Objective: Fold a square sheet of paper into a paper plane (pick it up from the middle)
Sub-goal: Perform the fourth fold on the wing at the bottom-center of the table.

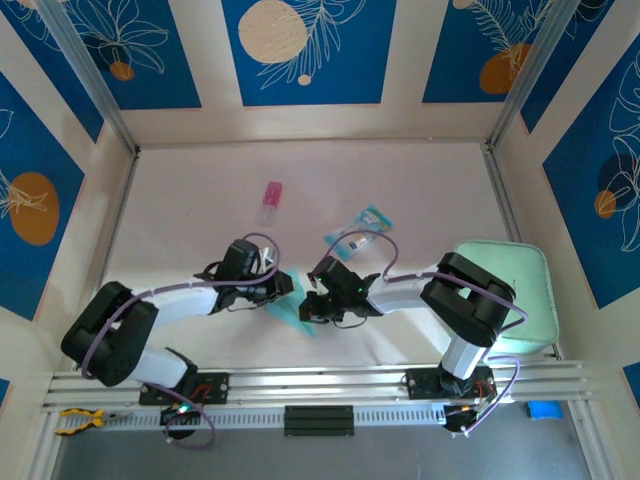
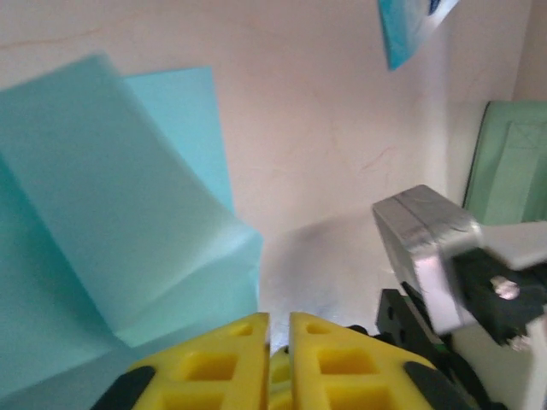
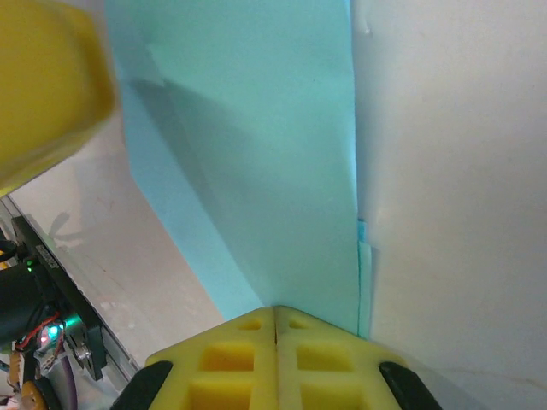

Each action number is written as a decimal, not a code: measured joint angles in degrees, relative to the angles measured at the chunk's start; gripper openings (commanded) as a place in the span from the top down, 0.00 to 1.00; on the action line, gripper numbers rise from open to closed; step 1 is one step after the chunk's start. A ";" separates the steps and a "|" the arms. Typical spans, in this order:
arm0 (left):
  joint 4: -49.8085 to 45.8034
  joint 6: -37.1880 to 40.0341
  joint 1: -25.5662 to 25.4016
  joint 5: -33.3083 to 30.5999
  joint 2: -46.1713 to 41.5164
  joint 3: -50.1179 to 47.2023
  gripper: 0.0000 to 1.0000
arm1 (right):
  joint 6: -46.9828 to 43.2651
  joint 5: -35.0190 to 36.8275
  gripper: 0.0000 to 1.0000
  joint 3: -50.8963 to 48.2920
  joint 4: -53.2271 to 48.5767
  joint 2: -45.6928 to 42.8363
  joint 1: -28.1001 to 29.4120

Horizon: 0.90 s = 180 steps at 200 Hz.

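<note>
The right gripper [image 3: 275,346], jaws pressed together at 6 o'clock, meets the creased light-blue paper sheet [image 3: 256,154]; a blurred yellow finger [image 3: 43,85] sits at 10 o'clock.

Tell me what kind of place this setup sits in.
Probably a purpose-built robot test cell rather than a home or office. A left arm and a right arm are bolted to a metal rail at the near edge of a white tabletop. Blue printed panels wall it in.
</note>
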 measured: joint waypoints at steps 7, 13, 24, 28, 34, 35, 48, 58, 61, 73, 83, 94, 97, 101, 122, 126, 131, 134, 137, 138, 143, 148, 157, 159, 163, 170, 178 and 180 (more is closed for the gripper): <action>-0.39 0.17 -0.04 0.00 -0.61 0.00 0.91 | 0.24 -0.15 0.95 -0.15 0.31 0.00 -0.07; -0.63 0.24 -0.15 0.00 -0.98 0.00 0.91 | 0.37 -0.26 0.95 -0.24 0.48 0.00 -0.13; -0.90 0.24 -0.61 0.00 -1.27 -0.07 0.92 | 0.61 -0.37 0.96 -0.28 0.66 0.02 -0.17; -0.87 0.22 -0.79 0.00 -1.27 -0.09 0.92 | 0.66 -0.37 0.96 -0.31 0.70 0.02 -0.15; -0.85 0.20 -1.01 0.02 -1.22 -0.20 0.92 | 0.76 -0.39 0.96 -0.37 0.83 0.02 -0.17; -0.85 0.20 -1.07 0.02 -1.22 -0.22 0.92 | 0.81 -0.39 0.96 -0.39 0.87 0.04 -0.17; -0.76 0.15 -2.01 0.04 -0.92 -0.57 0.93 | 0.83 -0.46 0.96 -0.55 1.14 0.04 -0.22; -0.46 0.00 -2.93 0.07 -0.20 -0.79 0.93 | 0.87 -0.57 0.96 -0.61 1.29 0.04 -0.26; -0.35 -0.04 -3.13 0.07 0.11 -0.85 0.93 | 0.94 -0.57 0.96 -0.63 1.31 0.04 -0.26; 0.15 -0.22 -3.78 0.26 1.46 -0.98 0.93 | 1.01 -0.59 0.96 -0.76 1.53 0.04 -0.26; 0.72 -0.26 -4.11 0.35 2.89 -0.98 0.94 | 1.07 -0.61 0.96 -0.90 1.77 0.04 -0.26; 1.25 -0.44 -4.28 0.46 4.42 -0.98 0.94 | 1.27 -0.61 0.96 -1.01 1.99 0.04 -0.26; 1.29 -0.50 -4.33 0.46 4.87 -0.98 0.95 | 1.33 -0.61 0.96 -1.01 2.03 0.04 -0.26; 1.33 -0.50 -4.37 0.42 5.27 -0.98 0.95 | 1.40 -0.61 0.97 -1.01 2.03 0.04 -0.26; 1.51 -0.61 -4.42 -0.26 7.19 -0.96 0.97 | 1.44 -0.63 0.97 -1.18 2.40 0.04 -0.26; 1.62 -0.61 -4.42 -0.26 7.37 -0.85 0.97 | 1.44 -0.63 0.97 -1.22 2.47 0.04 -0.26; 1.60 -0.57 -4.44 -0.33 7.58 -0.66 0.98 | 1.44 -0.63 0.97 -1.29 2.58 0.04 -0.26; 1.60 -0.57 -4.48 -0.33 7.72 -0.55 0.98 | 1.44 -0.63 0.97 -1.31 2.62 0.04 -0.26; 1.57 -0.50 -4.48 -0.33 7.91 -0.42 0.99 | 1.44 -0.63 0.97 -1.33 2.64 0.04 -0.26; 1.55 -0.46 -4.48 -0.28 7.98 -0.35 0.99 | 1.44 -0.63 0.97 -1.36 2.67 0.04 -0.26; 1.53 -0.44 -4.48 -0.24 8.24 -0.15 0.99 | 1.44 -0.63 0.97 -1.38 2.71 0.04 -0.28; 1.46 -0.42 -4.50 -0.15 8.48 0.09 0.99 | 1.44 -0.63 0.97 -1.38 2.75 0.04 -0.33; 1.27 -0.39 -4.48 -0.02 8.79 0.44 1.00 | 1.42 -0.74 0.97 -1.40 2.78 0.02 -0.46; 1.18 -0.39 -4.48 0.00 8.85 0.50 1.00 | 1.40 -0.76 0.97 -1.40 2.78 0.02 -0.48; 1.01 -0.37 -4.48 0.02 8.90 0.63 1.00 | 1.42 -0.79 0.97 -1.42 2.80 0.02 -0.52; 0.72 -0.35 -4.50 0.00 8.92 0.81 1.00 | 1.40 -0.81 0.97 -1.46 2.80 -0.07 -0.59; 0.44 -0.20 -4.50 -0.04 8.92 0.94 1.00 | 1.38 -0.76 0.97 -1.55 2.80 -0.20 -0.59; 0.37 -0.17 -4.50 -0.04 8.92 0.98 1.00 | 1.40 -0.76 0.97 -1.57 2.78 -0.20 -0.59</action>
